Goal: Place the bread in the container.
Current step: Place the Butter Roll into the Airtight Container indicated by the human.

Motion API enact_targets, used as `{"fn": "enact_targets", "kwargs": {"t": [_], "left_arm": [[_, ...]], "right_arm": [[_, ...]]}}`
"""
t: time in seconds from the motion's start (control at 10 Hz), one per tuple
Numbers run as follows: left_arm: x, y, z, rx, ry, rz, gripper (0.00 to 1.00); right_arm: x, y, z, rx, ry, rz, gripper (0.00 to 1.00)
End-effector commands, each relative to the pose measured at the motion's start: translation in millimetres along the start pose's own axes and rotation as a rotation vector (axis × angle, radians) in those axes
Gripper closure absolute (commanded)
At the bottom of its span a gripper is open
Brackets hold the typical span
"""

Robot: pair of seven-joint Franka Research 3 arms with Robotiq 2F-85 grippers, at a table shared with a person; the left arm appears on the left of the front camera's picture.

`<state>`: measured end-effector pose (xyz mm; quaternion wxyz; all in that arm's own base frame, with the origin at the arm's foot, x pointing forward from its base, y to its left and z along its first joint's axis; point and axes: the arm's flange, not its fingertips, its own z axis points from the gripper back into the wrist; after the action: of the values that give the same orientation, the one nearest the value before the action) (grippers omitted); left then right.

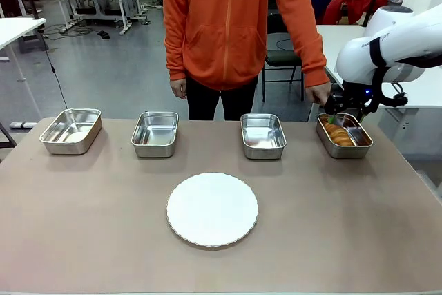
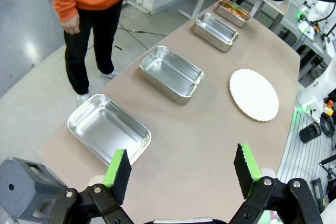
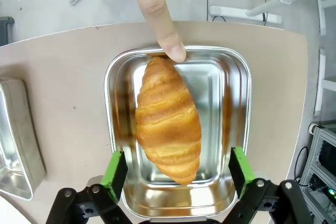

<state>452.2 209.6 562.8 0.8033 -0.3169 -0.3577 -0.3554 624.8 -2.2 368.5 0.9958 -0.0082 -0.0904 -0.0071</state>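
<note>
Green pads of the right tool (image 3: 173, 174) are standing wide apart, released, at the bottom of the frame. Between them the bread (image 3: 168, 119) is lying inside the container (image 3: 239, 129), its long axis running away from the tool, toward a person's finger (image 3: 157, 17).

Directly under your right gripper (image 3: 178, 169), its jaws spread wide, the bread (image 3: 168, 119) lies in the container (image 3: 239, 108). Past the bread's far end, a person's finger (image 3: 157, 17) touches it. Another tray (image 3: 16, 135) sits beside the container, left of the gripper.
</note>
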Motion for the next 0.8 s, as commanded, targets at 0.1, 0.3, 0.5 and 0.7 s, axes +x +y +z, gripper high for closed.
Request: {"fn": "enact_targets", "kwargs": {"t": [0.1, 0.3, 0.5, 0.7], "left_arm": [[2, -3, 0, -0.004, -0.008, -0.013, 0.00], [2, -3, 0, -0.004, -0.008, -0.013, 0.00], [2, -3, 0, -0.004, -0.008, -0.013, 0.00], [2, -3, 0, -0.004, -0.008, -0.013, 0.00]], "right_arm": [[1, 0, -1, 0.001, -0.023, -0.001, 0.00], [1, 0, -1, 0.001, -0.023, -0.001, 0.00], [-15, 13, 21, 0.004, -0.070, -0.031, 0.00], [-47, 31, 57, 0.022, -0.164, -0.082, 0.00]]}}
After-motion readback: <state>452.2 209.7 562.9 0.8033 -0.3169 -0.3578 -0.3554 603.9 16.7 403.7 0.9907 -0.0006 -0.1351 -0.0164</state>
